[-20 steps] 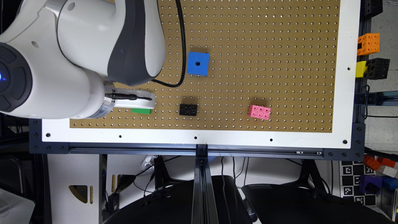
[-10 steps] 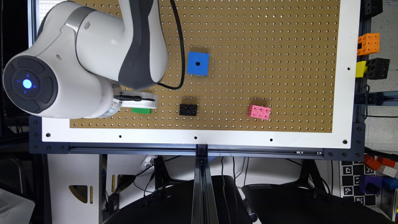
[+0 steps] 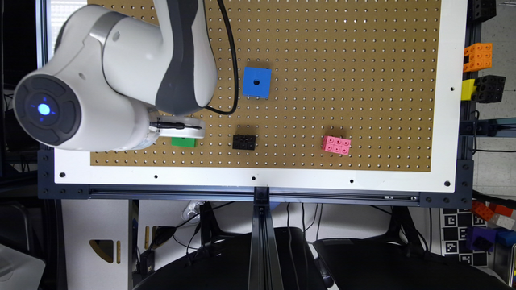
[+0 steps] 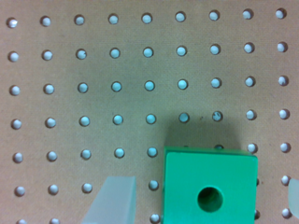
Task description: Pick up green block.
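The green block [image 4: 210, 186] is a bright green square with a round hole in its top, lying flat on the brown pegboard [image 4: 117, 70]. My gripper [image 4: 205, 189] is open above it. One translucent finger [image 4: 114, 200] stands to one side of the block with a gap, and the other finger [image 4: 294, 193] shows at the frame's edge on the opposite side. In the exterior view the green block [image 3: 183, 142] peeks out from under the white gripper [image 3: 179, 127], near the board's front edge toward that view's left.
A blue square block [image 3: 256, 82] lies further back on the pegboard [image 3: 342, 60]. A small black studded brick [image 3: 244, 141] sits just to the exterior view's right of the green block, and a pink brick [image 3: 336, 145] beyond it. Orange, yellow and black bricks [image 3: 481, 72] hang off the board's right edge.
The arm's large round joint has swung down and toward the exterior view's right. The gripper has stayed over the green block, which has not moved.
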